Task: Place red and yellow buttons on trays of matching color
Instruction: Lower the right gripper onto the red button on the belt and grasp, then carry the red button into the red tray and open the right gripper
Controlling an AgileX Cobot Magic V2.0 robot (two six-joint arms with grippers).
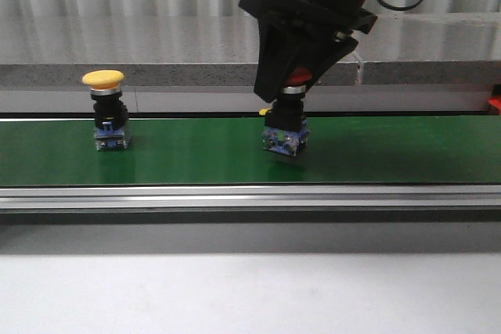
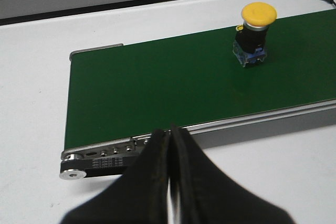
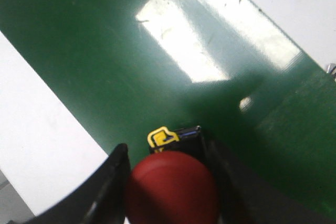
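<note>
A green conveyor belt (image 1: 196,158) is stretching across the whole width of the front view, filling the middle band of the frame, with a silver rail running along its near edge and a grey ledge lying behind it. In the left wrist view the belt's rounded end is showing toward the left of the frame, with white tabletop (image 2: 31,98) lying around it.

The right arm is coming down from the upper middle of the front view, its black right gripper (image 1: 296,82) sitting just right of centre. Its fingers are clamping the red button (image 1: 298,77) by the cap — in the right wrist view the red cap (image 3: 172,186) is filling the bottom centre of the frame, a black finger pressing on each side. The button's blue-and-clear base is hanging tilted at the belt surface; whether it is touching the belt I cannot tell.

The left gripper (image 2: 170,182) is showing only at the bottom centre of its own wrist view, its two black fingers pressed together with nothing between them.

The yellow button (image 1: 106,107) is standing upright on the belt at the left of the front view, well apart from the red one.
</note>
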